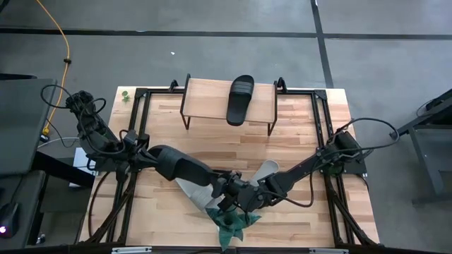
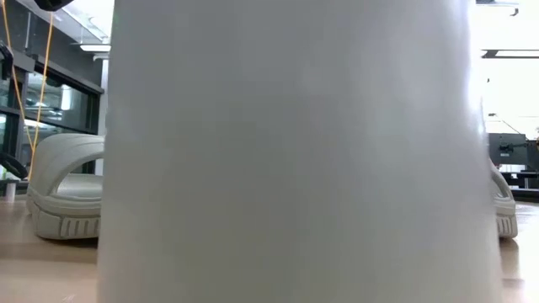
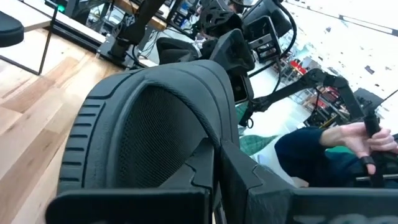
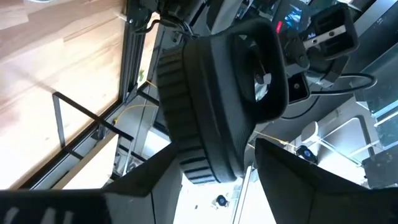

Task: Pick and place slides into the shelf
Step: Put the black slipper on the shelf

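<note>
One black slide point(image 1: 240, 99) lies on the shelf point(image 1: 212, 95) at the table's far edge. A second black slide point(image 1: 182, 166) hangs in the air over the table's middle, with my left gripper point(image 1: 157, 156) shut on its left end. My right gripper point(image 4: 214, 180) is open at the slide's other end point(image 4: 208, 165), one finger on each side; I cannot tell whether they touch it. Two pale slides point(image 1: 192, 192) point(image 1: 268, 169) lie soles down on the table beneath the arms. My left gripper pinches an edge point(image 3: 212, 155) at the near end of the black slide point(image 3: 149, 124) between its two fingers, coming roughly level from the table's left. The fingers hide the exact spot. The slide reaches away from the gripper toward the right arm, lifted clear of the table.
A green spiky plant point(image 1: 229, 222) stands at the near edge below the grippers. Its pale pot point(image 2: 286, 151) fills most of the low view, with the pale slides point(image 2: 67, 194) point(image 2: 504, 210) showing either side. A dark metal frame point(image 1: 321, 120) runs around the tabletop. A person's hand point(image 3: 367, 137) shows beyond the table.
</note>
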### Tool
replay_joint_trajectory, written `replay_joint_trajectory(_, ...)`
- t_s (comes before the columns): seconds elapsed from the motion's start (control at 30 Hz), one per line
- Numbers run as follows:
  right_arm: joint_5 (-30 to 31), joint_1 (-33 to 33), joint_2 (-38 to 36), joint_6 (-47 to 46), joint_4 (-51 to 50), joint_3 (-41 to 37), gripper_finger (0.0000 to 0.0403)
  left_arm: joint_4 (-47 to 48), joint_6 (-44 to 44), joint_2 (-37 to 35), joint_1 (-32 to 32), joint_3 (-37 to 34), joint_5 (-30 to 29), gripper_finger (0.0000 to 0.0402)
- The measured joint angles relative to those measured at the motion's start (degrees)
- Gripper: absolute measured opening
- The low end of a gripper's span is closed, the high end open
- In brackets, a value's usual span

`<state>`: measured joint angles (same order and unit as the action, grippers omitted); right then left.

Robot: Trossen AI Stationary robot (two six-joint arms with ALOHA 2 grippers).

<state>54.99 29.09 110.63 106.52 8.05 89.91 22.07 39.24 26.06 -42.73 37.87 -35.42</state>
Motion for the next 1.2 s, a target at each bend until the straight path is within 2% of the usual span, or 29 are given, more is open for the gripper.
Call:
replay_joint_trajectory(0.43, -1.0, 0.0, 0.0, -0.2, -0.1, 0.0, 0.0168, -0.4, -0.1, 0.0, 0.0, 0.0, -1.4, 0.0001)
replay_joint_trajectory(1.03, -2.5, 0.0, 0.0, -2.3, -0.1, 0.0, 0.0165, -2.5, -2.3, 0.1, 0.0, 0.0, -1.9, 0.0001)
replay_joint_trajectory(1.13, -2.5, 0.0, 0.0, -3.0, -0.1, 0.0, 0.0145, -2.4, -2.3, 0.1, 0.0, 0.0, -1.8, 0.0001)
replay_joint_trajectory(1.2, -2.6, 0.1, 0.0, -3.0, -0.1, 0.0, 0.0118, -2.4, -2.3, 0.1, 0.0, 0.0, -1.7, 0.0001)
